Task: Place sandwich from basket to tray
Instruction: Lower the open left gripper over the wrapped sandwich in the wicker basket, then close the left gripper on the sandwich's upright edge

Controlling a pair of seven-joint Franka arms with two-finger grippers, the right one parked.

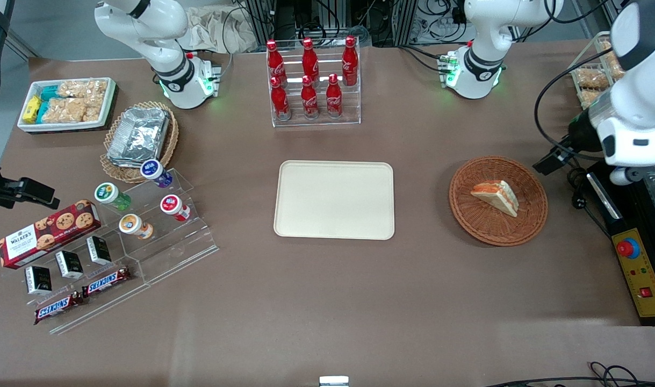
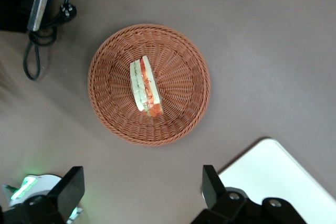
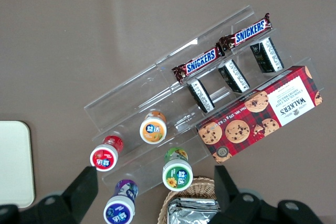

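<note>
The sandwich (image 1: 496,196) (image 2: 146,86), a pale bread wedge with orange-red and green filling, lies in the round reddish-brown basket (image 1: 469,217) (image 2: 113,116). The cream tray (image 1: 334,200) (image 2: 278,177) lies flat beside the basket, toward the parked arm's end, with nothing on it. My gripper (image 2: 142,192) (image 1: 552,157) hangs well above the table, just off the basket's rim toward the working arm's end. It is open, its fingers (image 2: 211,184) spread wide with nothing between them. It touches neither basket nor sandwich.
A rack of red cola bottles (image 1: 312,80) stands farther from the camera than the tray. Toward the parked arm's end are a tan basket of foil containers (image 1: 139,137), a white snack bin (image 1: 66,102) and an acrylic stand (image 1: 144,226). A control box (image 1: 641,274) and cables (image 2: 31,51) lie near the basket.
</note>
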